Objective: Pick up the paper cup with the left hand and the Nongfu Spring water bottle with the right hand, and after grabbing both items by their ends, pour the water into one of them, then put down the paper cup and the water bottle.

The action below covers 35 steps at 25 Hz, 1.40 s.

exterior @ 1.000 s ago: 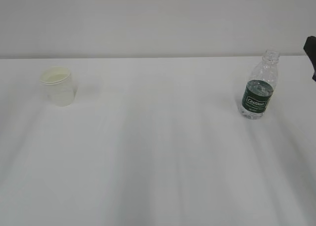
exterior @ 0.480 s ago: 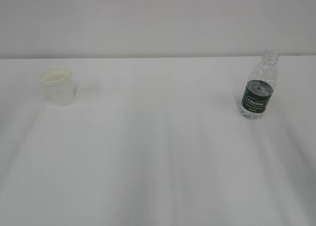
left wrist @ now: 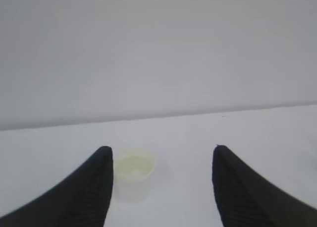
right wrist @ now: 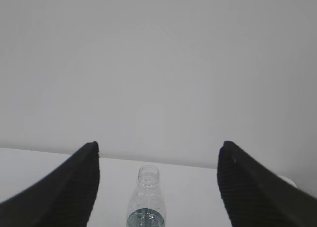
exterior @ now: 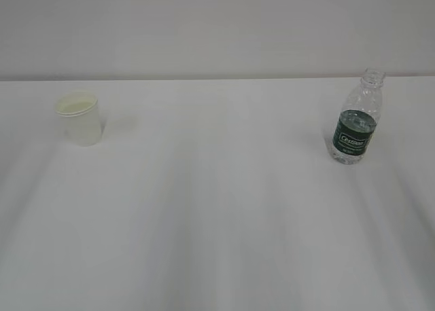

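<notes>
The paper cup [exterior: 79, 117] stands upright at the left middle of the exterior view, the water bottle [exterior: 357, 118] upright at the right middle, well apart on the white bench [exterior: 217, 223]. Both arms are outside that view. In its wrist view the left gripper [left wrist: 161, 187] has its jaws spread, empty, the cup just inside its left finger; the right gripper [right wrist: 158, 187] likewise gapes, with the bottle centred ahead. The cup looks light and crushable, best held gently low on its wall. The thin, ribbed, capless bottle, part full of water [exterior: 354, 138], would likely flex and spill if squeezed; its base end seems the safest hold.
</notes>
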{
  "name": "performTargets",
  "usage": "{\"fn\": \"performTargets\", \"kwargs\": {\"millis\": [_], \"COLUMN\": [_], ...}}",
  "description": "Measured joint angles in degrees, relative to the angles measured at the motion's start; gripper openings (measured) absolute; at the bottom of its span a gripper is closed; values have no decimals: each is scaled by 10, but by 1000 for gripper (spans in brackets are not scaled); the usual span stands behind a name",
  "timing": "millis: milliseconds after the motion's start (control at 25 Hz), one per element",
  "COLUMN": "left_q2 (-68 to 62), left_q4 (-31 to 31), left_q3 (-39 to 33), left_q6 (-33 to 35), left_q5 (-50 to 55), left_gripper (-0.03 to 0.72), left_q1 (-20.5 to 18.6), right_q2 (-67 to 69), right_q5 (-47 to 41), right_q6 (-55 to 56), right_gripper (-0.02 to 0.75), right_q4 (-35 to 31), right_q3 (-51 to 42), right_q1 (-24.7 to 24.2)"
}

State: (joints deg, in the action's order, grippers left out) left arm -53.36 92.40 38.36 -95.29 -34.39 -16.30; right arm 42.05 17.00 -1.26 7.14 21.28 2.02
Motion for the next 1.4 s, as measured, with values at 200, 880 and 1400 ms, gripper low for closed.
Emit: {"fn": "performTargets", "kwargs": {"millis": [200, 880, 1400], "left_q2": [-45, -160, 125], "left_q4": [-47, -357, -363], "left_q3": [-52, -183, -220], "left_q6": [69, 380, 310], "left_q5": [46, -138, -94], "left_gripper": [450, 450, 412], "left_q1": [0, -21, -68], "right_q2": [-6, -6, -6], "right_q5": [-8, -39, -48], "right_q6": [0, -4, -5], "right_gripper": [555, 555, 555], "right_q4": [0, 2, 2], "right_q3": [0, 0, 0], "right_q1": [0, 0, 0]}}
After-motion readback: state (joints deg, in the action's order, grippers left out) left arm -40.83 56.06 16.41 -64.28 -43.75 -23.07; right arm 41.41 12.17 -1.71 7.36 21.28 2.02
